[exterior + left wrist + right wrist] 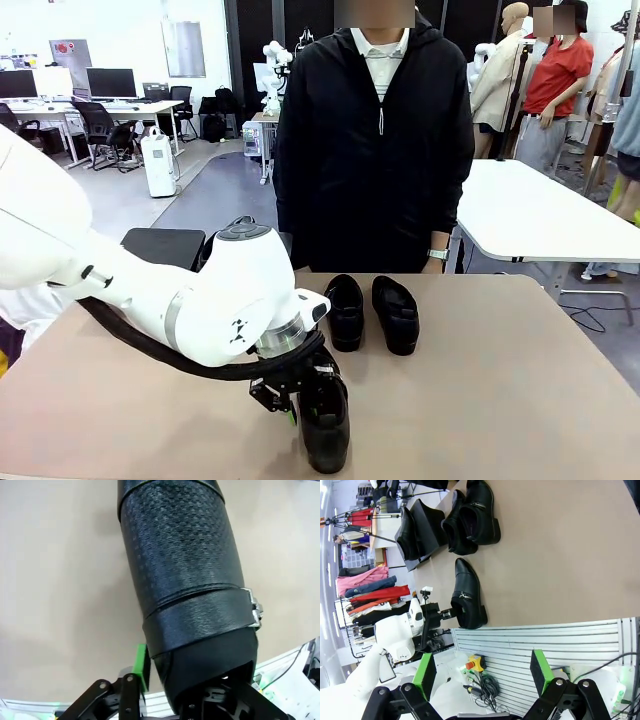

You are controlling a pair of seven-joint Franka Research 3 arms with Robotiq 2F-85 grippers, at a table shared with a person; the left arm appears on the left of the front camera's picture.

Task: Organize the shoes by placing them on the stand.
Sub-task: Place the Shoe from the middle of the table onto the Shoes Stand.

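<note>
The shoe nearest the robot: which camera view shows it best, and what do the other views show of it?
Right wrist view: the nearest shoe lies in full side profile, heel to toe. Front view: the left arm partly hides it. Left wrist view: a close-up of its textured upper and buckle, with the ends cut off.

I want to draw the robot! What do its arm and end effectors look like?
The left arm is round, smooth and white, with a thick black cable running along it. The left end effector and the right end effector are black linkages with bright green pads.
</note>
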